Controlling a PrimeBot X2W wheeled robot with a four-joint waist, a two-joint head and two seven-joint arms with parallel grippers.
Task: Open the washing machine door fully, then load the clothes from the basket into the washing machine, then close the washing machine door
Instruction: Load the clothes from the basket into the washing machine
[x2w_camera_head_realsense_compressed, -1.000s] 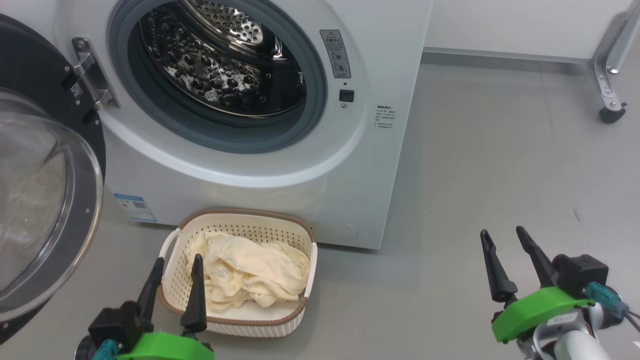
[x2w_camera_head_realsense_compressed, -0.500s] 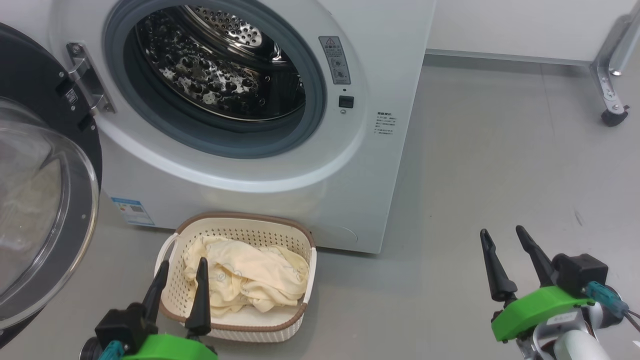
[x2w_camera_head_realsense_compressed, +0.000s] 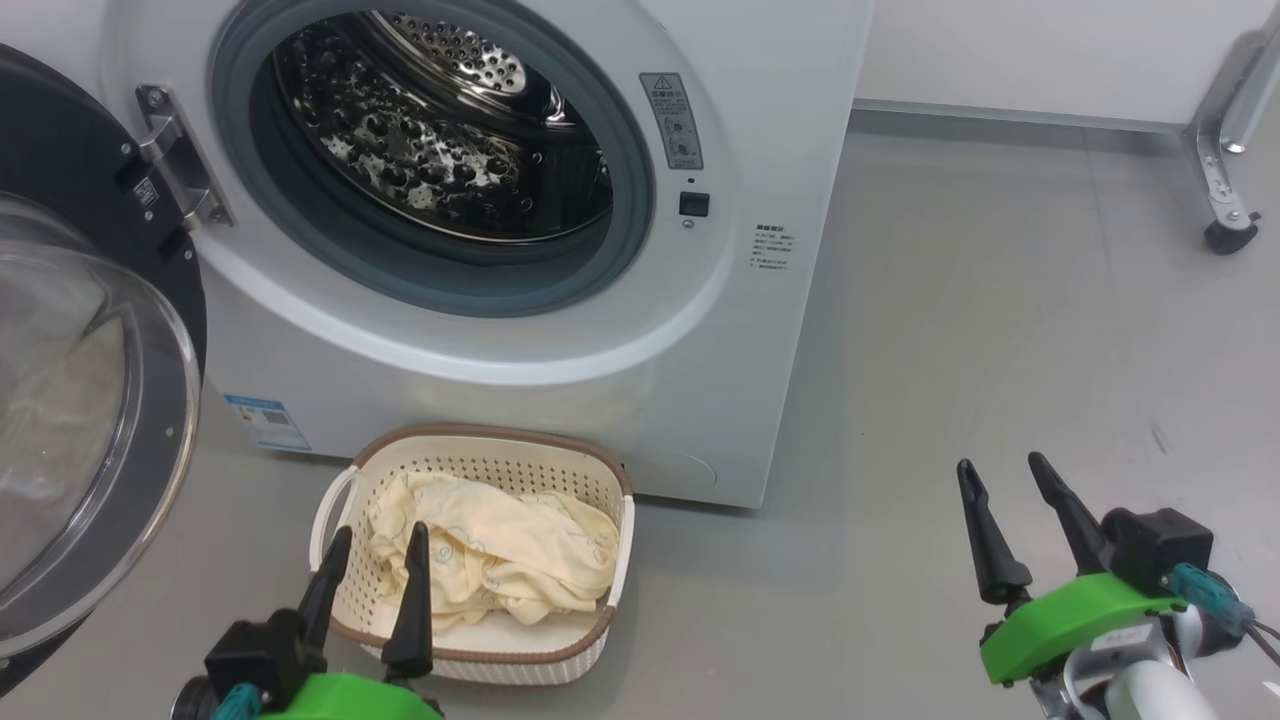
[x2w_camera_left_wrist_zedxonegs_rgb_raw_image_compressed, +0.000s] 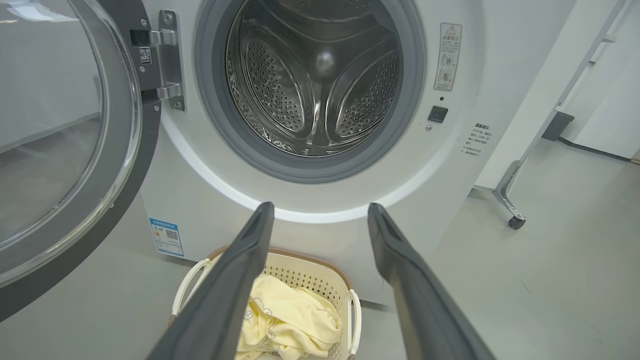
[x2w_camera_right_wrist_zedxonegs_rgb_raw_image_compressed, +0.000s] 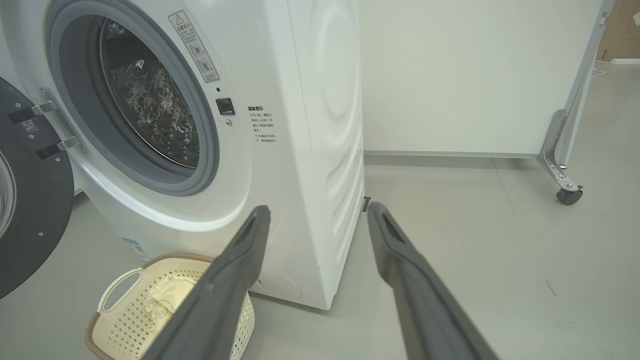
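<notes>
Left gripper (x2w_camera_head_realsense_compressed: 380, 533) raised, fingers spread wide, holding nothing, tips well above the basket (x2w_camera_head_realsense_compressed: 490, 432). Right gripper (x2w_camera_head_realsense_compressed: 999, 463) off to the right above the floor (x2w_camera_head_realsense_compressed: 950, 330), fingers also wide, holding nothing. Clothes (x2w_camera_head_realsense_compressed: 500, 560) heaped in the basket, just before the washing machine (x2w_camera_head_realsense_compressed: 740, 330). Washing machine door (x2w_camera_head_realsense_compressed: 100, 420) swung open, left.

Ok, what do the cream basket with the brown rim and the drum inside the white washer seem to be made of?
The cream perforated basket with the brown rim looks like moulded matte plastic: even punched holes, thin rigid walls. The silvery perforated drum inside the white washing machine looks like polished steel: mirror-like reflections.
</notes>
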